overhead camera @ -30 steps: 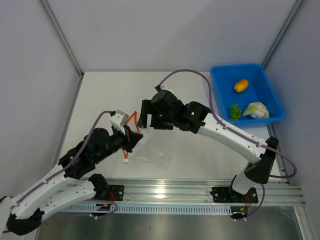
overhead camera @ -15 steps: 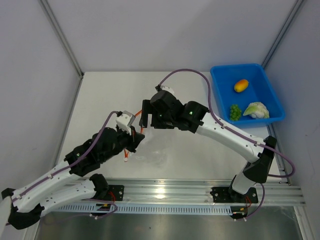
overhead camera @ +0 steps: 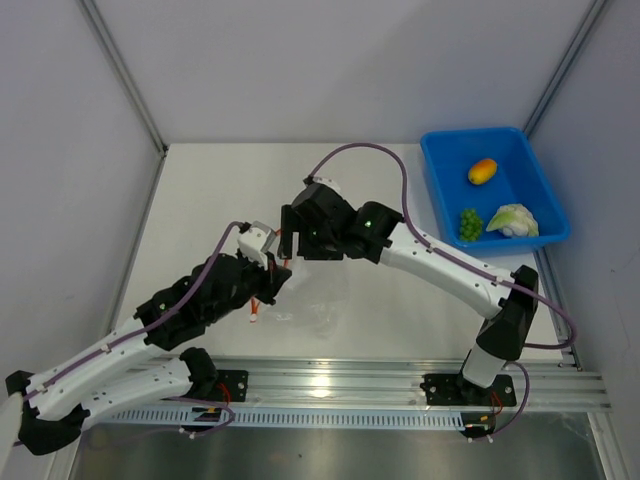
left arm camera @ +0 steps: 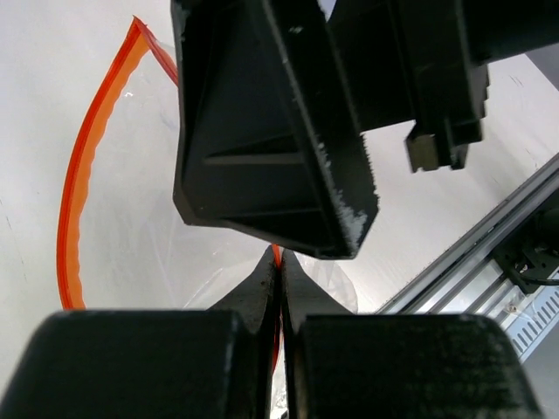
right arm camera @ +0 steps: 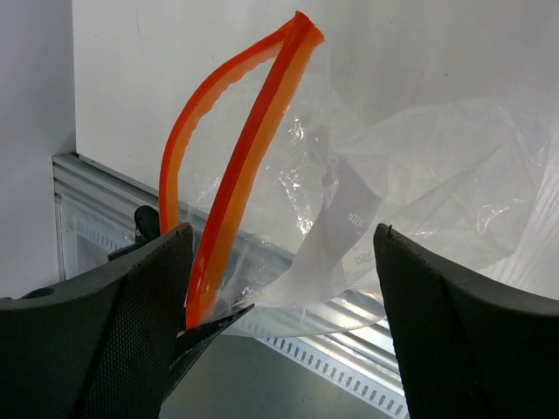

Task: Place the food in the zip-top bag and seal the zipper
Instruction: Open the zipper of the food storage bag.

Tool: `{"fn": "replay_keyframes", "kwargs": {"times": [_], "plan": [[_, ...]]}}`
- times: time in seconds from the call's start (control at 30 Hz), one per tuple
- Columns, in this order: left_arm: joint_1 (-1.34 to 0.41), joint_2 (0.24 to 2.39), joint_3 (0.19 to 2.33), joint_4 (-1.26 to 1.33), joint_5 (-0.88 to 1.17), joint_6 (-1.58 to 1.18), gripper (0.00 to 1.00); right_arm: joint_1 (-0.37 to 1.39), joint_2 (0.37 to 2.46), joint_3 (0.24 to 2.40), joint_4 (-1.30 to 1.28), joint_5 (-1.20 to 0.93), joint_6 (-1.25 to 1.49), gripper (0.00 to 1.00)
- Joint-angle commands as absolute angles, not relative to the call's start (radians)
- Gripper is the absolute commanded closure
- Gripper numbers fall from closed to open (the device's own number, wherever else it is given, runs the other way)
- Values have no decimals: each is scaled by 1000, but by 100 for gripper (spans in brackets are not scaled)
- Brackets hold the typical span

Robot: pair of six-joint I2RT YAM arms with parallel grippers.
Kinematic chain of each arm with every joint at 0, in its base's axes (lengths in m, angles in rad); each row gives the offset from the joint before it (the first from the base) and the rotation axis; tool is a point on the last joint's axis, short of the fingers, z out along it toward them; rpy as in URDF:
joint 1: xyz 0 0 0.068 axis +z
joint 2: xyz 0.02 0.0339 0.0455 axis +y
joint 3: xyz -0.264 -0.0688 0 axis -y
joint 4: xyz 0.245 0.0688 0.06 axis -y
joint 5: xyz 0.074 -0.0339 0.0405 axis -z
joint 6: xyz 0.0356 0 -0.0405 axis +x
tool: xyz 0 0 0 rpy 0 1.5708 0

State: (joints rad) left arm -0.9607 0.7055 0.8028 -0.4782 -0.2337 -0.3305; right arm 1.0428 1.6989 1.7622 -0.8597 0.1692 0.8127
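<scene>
Left end effector (left arm camera: 279, 266): fingertips pressed together, pinching the zipper (left arm camera: 77, 209) at the lower middle of its wrist frame
Right end effector (right arm camera: 279, 288): fingers spread wide, gripping nothing; the zipper loop stands between them, close to the finger at frame left
Zip-top bag (right arm camera: 410, 166): clear and crumpled, at the centre of the top frame held above the table (overhead camera: 200, 200) by the left gripper, mouth parted
Food: cauliflower (overhead camera: 512, 219), green cluster (overhead camera: 469, 223) and orange fruit (overhead camera: 482, 171) in the blue tray (overhead camera: 432, 170), upper right of the top frame, well apart from the bag
</scene>
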Motion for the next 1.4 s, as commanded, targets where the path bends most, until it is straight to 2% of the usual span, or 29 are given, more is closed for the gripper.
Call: {"fn": "replay_keyframes", "kwargs": {"times": [0.0, 0.07, 0.13, 0.17, 0.27, 0.3, 0.37, 0.4, 0.43, 0.47, 0.5, 0.6, 0.8, 0.93, 1.37], "plan": [[-971, 698, 831, -437, -253, -308, 99, 1035, 1716, 1789, -841, 150, 824, 17], [-971, 693, 830, -437, -256, -308, 99, 1034, 1718, 1778, -822, 130, 830, 21], [-971, 686, 827, -437, -259, -311, 99, 1031, 1715, 1750, -795, 108, 833, 30], [-971, 683, 822, -439, -259, -311, 99, 1029, 1712, 1738, -784, 101, 834, 38], [-971, 666, 815, -442, -267, -318, 98, 1026, 1686, 1688, -744, 91, 838, 56], [-971, 658, 815, -445, -267, -319, 94, 1025, 1678, 1675, -730, 87, 836, 69], [-971, 644, 808, -448, -259, -327, 87, 1022, 1660, 1641, -703, 80, 834, 83], [-971, 631, 807, -449, -256, -330, 81, 1016, 1655, 1631, -687, 69, 833, 94], [-971, 624, 807, -451, -256, -336, 79, 1012, 1651, 1611, -678, 61, 831, 99], [-971, 618, 805, -453, -255, -339, 74, 1006, 1643, 1602, -672, 49, 830, 100], [-971, 608, 814, -466, -256, -345, 57, 1006, 1637, 1591, -655, 46, 821, 100], [-971, 581, 836, -503, -271, -362, 32, 1002, 1606, 1552, -637, 46, 783, 100], [-971, 528, 922, -667, -402, -446, 25, 1002, 1481, 1405, -509, -18, 683, 100], [-971, 548, 969, -759, -416, -475, 24, 1002, 1411, 1335, -462, -50, 643, 100], [-971, 652, 936, -627, -177, -514, 27, 1009, 1382, 1330, -505, -78, 604, 100]]}}
